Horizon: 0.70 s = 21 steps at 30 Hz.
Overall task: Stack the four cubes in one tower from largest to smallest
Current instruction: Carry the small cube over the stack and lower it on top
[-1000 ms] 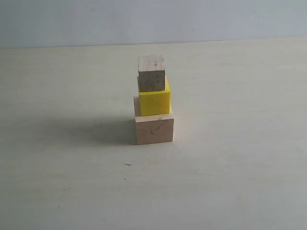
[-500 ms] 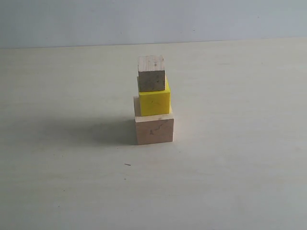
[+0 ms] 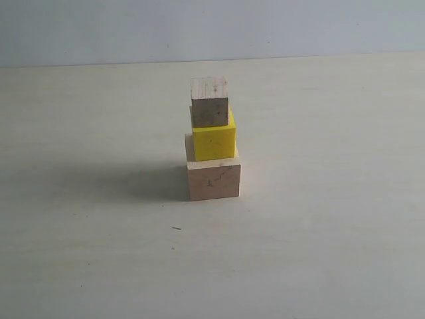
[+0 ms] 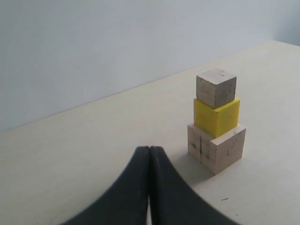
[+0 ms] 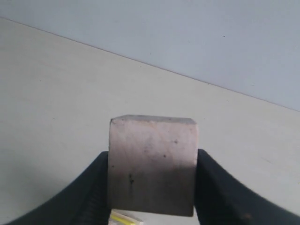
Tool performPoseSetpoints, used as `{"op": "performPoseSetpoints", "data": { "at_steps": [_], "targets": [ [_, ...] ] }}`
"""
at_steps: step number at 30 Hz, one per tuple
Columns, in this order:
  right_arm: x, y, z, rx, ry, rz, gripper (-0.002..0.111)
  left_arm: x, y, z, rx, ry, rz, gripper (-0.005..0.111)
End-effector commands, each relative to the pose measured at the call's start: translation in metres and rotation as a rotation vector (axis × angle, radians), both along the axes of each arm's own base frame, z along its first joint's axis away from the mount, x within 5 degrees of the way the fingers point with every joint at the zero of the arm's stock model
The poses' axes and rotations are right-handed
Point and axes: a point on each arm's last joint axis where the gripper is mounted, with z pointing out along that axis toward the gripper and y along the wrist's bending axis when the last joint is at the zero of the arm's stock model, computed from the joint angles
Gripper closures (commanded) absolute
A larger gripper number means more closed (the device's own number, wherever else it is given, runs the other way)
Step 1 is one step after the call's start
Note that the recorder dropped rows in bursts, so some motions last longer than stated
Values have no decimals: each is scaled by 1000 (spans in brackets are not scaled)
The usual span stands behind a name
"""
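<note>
A tower stands mid-table: the large pale cracked cube at the bottom, the yellow cube on it, and a small wooden cube on top. The left wrist view shows the same three: large cube, yellow cube, small cube. My left gripper is shut and empty, short of the tower and off to one side. My right gripper is shut on another bare wooden cube, held above the table. Neither gripper shows in the exterior view.
The pale table runs back to a plain light wall. The tower casts a shadow to its left. A tiny dark speck lies in front of the tower.
</note>
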Motion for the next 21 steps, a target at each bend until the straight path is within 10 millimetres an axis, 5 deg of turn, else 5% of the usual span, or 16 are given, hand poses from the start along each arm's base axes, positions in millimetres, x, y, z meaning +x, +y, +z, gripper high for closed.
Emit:
{"op": "performPoseSetpoints", "data": {
  "at_steps": [1,11,21],
  "targets": [
    [-12,-5,10,11,-21,12,108,0,1,1,-13,-12,7,106],
    [-53,-26,13,17,27,-9,108,-1,0,1,-23,-8,4,106],
    [-83,21,-33,-66,165,74,108,-1,0,1,-33,-9,1,106]
  ]
}}
